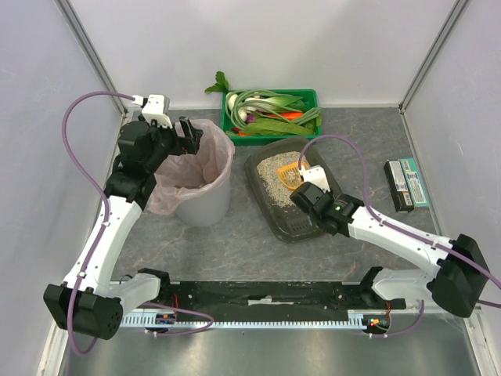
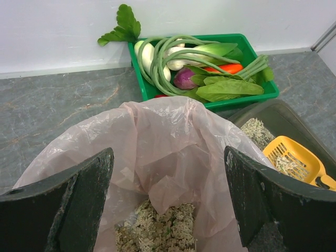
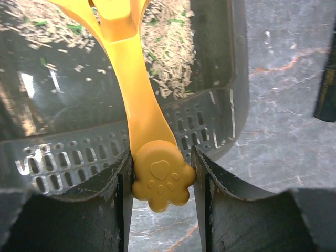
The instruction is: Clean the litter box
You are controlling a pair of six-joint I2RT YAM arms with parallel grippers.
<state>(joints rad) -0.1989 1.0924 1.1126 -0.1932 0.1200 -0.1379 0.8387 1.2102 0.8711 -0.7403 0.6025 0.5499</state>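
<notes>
The dark grey litter box (image 1: 270, 202) with pale beige litter lies mid-table; its rim also shows in the right wrist view (image 3: 239, 63) and the left wrist view (image 2: 294, 113). My right gripper (image 1: 310, 196) is shut on the paw-shaped handle end of a yellow litter scoop (image 3: 157, 178), whose slotted head (image 1: 288, 174) lies over the litter and holds some (image 2: 289, 157). My left gripper (image 1: 188, 135) is open and empty above the round grey bin with a pink liner (image 1: 196, 168); the liner (image 2: 173, 136) has litter at its bottom (image 2: 157, 228).
A green crate of vegetables (image 1: 270, 113) stands at the back, behind the litter box and bin. Two flat dark boxes (image 1: 407, 184) lie at the right. White walls close in the back and both sides.
</notes>
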